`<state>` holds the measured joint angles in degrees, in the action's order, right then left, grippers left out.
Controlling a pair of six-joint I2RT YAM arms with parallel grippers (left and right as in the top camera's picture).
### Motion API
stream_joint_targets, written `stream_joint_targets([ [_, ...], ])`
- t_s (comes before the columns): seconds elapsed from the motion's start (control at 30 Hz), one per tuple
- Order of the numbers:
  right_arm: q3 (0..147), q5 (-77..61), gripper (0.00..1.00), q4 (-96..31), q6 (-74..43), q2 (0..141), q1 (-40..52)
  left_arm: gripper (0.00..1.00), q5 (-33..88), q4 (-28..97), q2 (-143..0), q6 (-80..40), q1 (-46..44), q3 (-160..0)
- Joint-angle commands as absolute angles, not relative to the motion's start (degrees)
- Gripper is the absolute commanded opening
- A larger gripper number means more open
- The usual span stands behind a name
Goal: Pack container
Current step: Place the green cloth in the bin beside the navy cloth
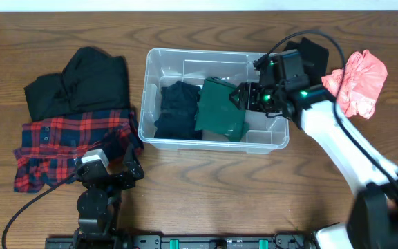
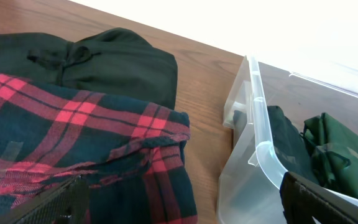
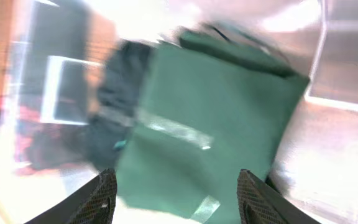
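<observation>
Well, green garment (image 1: pixel 220 111) lies in container (image 1: pixel 154 62); right fingers (image 3: pixel 101 199) parted above.

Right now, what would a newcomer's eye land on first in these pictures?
The clear container in the middle, where the right hand hovers open over a folded green garment beside a dark garment. Then the bright pink cloth at far right and the red plaid shirt at far left.

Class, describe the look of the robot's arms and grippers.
Right arm: white links, black joints, looping black cable, green lights beside its black gripper. Left arm: black, with a pale block on top and a trailing black cable.
</observation>
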<state>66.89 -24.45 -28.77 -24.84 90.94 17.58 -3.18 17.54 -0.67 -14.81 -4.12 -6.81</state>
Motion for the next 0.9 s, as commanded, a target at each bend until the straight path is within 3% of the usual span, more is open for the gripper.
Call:
stream_joint_targets([
  [0.0,67.53,-24.16,0.58,-29.82,-22.09,82.67,15.03,0.98,-3.44,17.85,-0.64,-14.72,-3.92,-5.45],
  [0.1,67.51,-23.79,0.61,-32.01,-22.26,76.90,10.02,0.98,-3.44,17.85,-0.64,-14.72,-3.92,-5.45],
  [0.27,67.51,-23.75,0.63,-39.38,-22.17,72.71,-5.80,0.98,-3.44,17.85,-0.64,-14.72,-3.92,-5.45],
  [0.53,67.51,-23.81,0.79,-42.85,-18.55,84.14,-30.57,0.98,-3.44,17.85,-0.64,-14.72,-3.92,-5.45],
  [0.87,67.51,-29.08,0.81,-27.27,-16.43,103.94,-38.30,0.98,-3.44,17.85,-0.64,-14.72,-3.92,-5.45],
])
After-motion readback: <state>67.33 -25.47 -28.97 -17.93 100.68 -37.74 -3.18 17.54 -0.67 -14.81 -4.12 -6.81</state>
